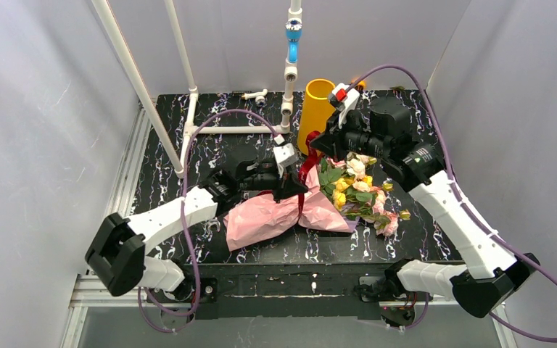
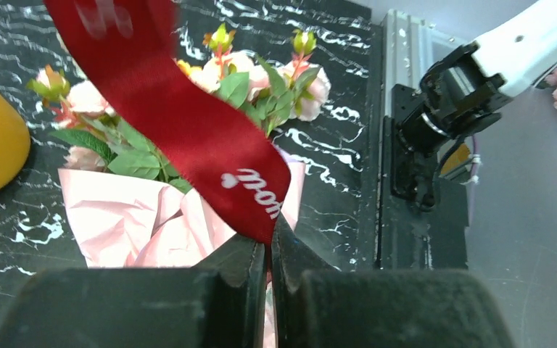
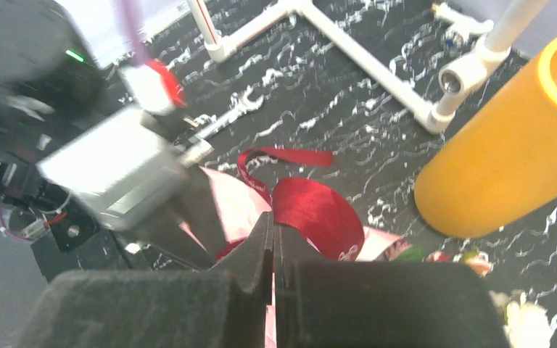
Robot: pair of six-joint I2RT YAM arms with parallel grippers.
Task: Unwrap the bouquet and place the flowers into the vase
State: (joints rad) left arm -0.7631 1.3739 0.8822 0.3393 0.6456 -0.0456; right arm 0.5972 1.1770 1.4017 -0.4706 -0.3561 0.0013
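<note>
The bouquet lies on its side mid-table, its crinkled pink paper (image 1: 265, 217) toward the left and the flowers (image 1: 362, 192) toward the right. A dark red ribbon (image 1: 309, 165) rises from its waist. My left gripper (image 1: 292, 190) is shut on one ribbon end (image 2: 188, 123), with the flowers (image 2: 261, 80) and pink paper (image 2: 127, 217) beyond its jaws (image 2: 270, 243). My right gripper (image 1: 316, 145) hangs above the bouquet, shut on the ribbon (image 3: 315, 210) at its tips (image 3: 273, 230). The mustard-yellow vase (image 1: 318, 112) stands upright just behind, also in the right wrist view (image 3: 522, 145).
A white pipe frame (image 1: 188, 109) with a blue section (image 1: 292, 45) stands at the back left. A metal spanner (image 3: 225, 119) lies on the black marbled table (image 1: 174, 167). Aluminium rails (image 1: 123, 181) edge the table's left side. Grey walls enclose the cell.
</note>
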